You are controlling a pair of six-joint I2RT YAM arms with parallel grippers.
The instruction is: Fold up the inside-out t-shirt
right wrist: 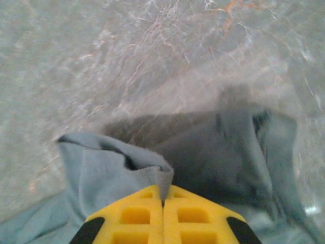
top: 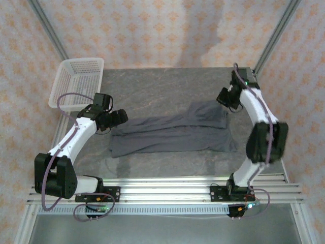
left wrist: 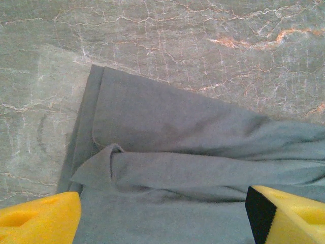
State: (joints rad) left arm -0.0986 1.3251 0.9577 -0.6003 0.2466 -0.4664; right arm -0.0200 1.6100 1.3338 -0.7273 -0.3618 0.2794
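Across the middle of the grey marbled surface (top: 152,86) lies the inside-out t-shirt (top: 172,134), dark slate-grey, folded into a long band running left to right; white mesh basket (top: 78,76) at the far-left corner, well apart from the cloth; left fingers (left wrist: 38,218) spread wide above the shirt's left end, where an edge is turned over; right fingers (right wrist: 152,211) pressed together, pinching a raised fold of cloth at the shirt's far-right corner.
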